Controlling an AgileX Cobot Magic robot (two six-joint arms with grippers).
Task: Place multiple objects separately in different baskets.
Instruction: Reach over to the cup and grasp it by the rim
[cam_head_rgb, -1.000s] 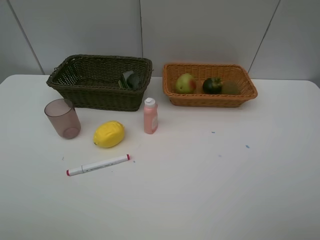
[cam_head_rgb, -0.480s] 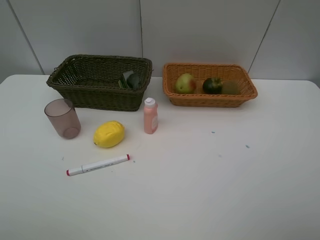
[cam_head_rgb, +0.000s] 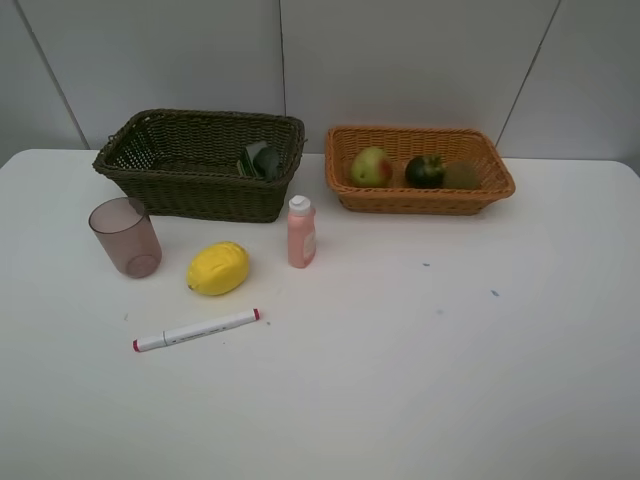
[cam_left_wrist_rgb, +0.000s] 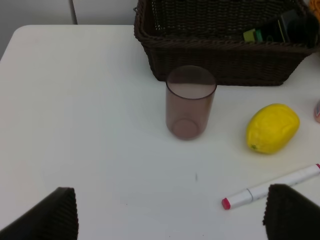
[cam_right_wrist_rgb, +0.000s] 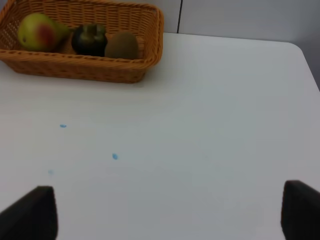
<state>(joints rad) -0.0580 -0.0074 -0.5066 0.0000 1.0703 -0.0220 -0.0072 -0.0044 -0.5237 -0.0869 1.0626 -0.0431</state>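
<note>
On the white table stand a brownish cup (cam_head_rgb: 125, 237) (cam_left_wrist_rgb: 190, 101), a yellow lemon (cam_head_rgb: 218, 268) (cam_left_wrist_rgb: 272, 128), a pink bottle (cam_head_rgb: 301, 232) and a red-capped marker (cam_head_rgb: 196, 330) (cam_left_wrist_rgb: 270, 187). The dark olive basket (cam_head_rgb: 200, 165) (cam_left_wrist_rgb: 220, 55) holds the dark green pump bottle (cam_head_rgb: 262, 160) (cam_left_wrist_rgb: 292, 27). The orange basket (cam_head_rgb: 418, 170) (cam_right_wrist_rgb: 82, 65) holds the mango (cam_head_rgb: 371, 167) (cam_right_wrist_rgb: 36, 31), mangosteen (cam_head_rgb: 425, 171) (cam_right_wrist_rgb: 90, 40) and kiwi (cam_head_rgb: 461, 176) (cam_right_wrist_rgb: 122, 45). My left gripper (cam_left_wrist_rgb: 170, 212) is open and empty, in front of the cup. My right gripper (cam_right_wrist_rgb: 170, 215) is open and empty over bare table. Neither arm shows in the exterior view.
Small blue specks (cam_right_wrist_rgb: 114, 156) mark the table in front of the orange basket. The table's right edge (cam_right_wrist_rgb: 310, 70) runs near the right gripper. A grey panelled wall (cam_head_rgb: 400, 60) stands behind both baskets.
</note>
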